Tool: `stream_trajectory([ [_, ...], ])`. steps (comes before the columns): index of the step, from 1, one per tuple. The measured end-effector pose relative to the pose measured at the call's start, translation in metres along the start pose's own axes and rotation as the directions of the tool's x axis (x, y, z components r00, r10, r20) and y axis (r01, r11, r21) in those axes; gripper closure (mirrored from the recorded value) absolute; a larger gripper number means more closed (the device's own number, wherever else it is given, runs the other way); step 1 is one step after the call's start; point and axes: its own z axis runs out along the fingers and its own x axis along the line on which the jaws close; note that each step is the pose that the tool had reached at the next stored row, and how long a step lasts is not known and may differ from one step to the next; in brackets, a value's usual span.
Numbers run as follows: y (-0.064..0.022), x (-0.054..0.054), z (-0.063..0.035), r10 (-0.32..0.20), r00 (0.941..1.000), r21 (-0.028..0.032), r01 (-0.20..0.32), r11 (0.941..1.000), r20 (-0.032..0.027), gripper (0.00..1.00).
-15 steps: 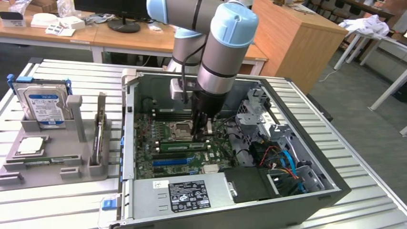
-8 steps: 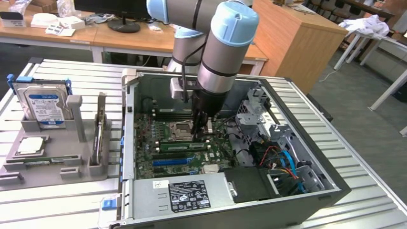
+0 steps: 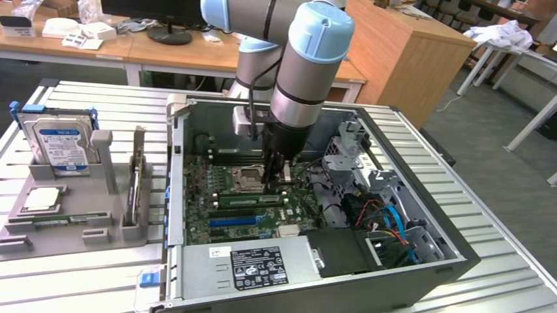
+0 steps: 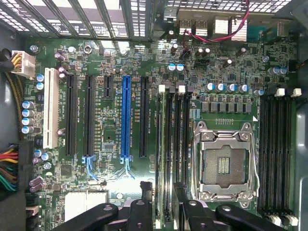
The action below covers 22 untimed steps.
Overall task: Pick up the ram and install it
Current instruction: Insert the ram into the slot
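Hand (image 4: pixel 163 191) released, jaws spread over the ram (image 3: pixel 250 199) standing in a motherboard slot (image 4: pixel 166 144) beside the CPU socket (image 4: pixel 225 161).

Pale wooden desks (image 3: pixel 169 55) and a wooden cabinet (image 3: pixel 405 62) stand on grey floor (image 3: pixel 487 140).

Nothing legible. Hard drive label (image 3: pixel 59 145) and power supply sticker (image 3: pixel 259 267), well clear of the jaws, and motherboard silkscreen (image 4: pixel 134 126) just beyond them: print too small.

Slatted metal table (image 3: pixel 78 280), open computer case (image 3: pixel 435 228) lying on it, grey parts holder (image 3: pixel 100 202) alongside
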Motion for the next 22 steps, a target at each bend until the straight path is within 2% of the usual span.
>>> stream_trajectory([
  [3, 0.0, 0.0, -0.0019, 0.0, 1.0, -0.0002, 0.0, 1.0, -0.0003, 0.69],
  [8, 0.0001, -0.001, -0.0106, 0.0, 1.0, 0.0, 0.0, 1.0, 0.0, 0.69],
  [22, 0.0005, -0.002, -0.0399, 0.0, 1.0, 0.0, 0.0, 1.0, 0.0, 0.69],
])
